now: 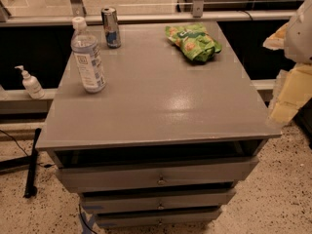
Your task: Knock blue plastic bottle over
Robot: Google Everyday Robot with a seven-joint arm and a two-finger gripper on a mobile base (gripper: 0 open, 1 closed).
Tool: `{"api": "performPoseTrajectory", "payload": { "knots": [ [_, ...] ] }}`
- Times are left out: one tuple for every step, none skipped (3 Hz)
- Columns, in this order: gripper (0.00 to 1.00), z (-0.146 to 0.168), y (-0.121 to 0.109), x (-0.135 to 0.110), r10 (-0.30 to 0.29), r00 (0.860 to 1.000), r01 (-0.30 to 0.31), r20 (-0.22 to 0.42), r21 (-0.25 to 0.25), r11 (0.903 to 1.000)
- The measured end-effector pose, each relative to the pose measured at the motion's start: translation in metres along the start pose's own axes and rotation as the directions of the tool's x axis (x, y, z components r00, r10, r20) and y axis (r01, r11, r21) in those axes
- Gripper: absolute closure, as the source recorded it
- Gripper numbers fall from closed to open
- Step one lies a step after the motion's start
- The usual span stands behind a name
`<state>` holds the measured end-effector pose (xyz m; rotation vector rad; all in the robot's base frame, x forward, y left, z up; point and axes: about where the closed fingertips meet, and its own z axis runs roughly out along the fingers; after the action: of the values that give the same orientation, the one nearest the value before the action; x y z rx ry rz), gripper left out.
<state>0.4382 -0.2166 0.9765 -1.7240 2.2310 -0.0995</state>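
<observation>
Camera view: the blue plastic bottle (87,57) stands upright on its base at the upper left of the cabinet top (161,106), beside the can (111,27), so it is still to be toppled. The gripper (287,94) hangs at the right edge, well apart from the bottle. It is open and holding nothing.

Blurred gripper (290,94) at right edge

A slim silver-blue metal can (111,27) stands upright near the upper left of the grey three-drawer cabinet's flat top (161,101). A crumpled green snack bag (193,42) lies toward the upper right. A small white pump-dispenser bottle (31,83) stands on a ledge at the far left.
</observation>
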Motion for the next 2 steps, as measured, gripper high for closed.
{"api": "performPoseTrajectory", "payload": {
  "knots": [
    [0.00,0.000,0.000,0.000,0.000,1.000,0.000,0.000,0.000,1.0000],
    [0.00,0.021,-0.005,-0.012,0.020,0.997,-0.020,0.069,-0.004,0.9998]
  ]
}}
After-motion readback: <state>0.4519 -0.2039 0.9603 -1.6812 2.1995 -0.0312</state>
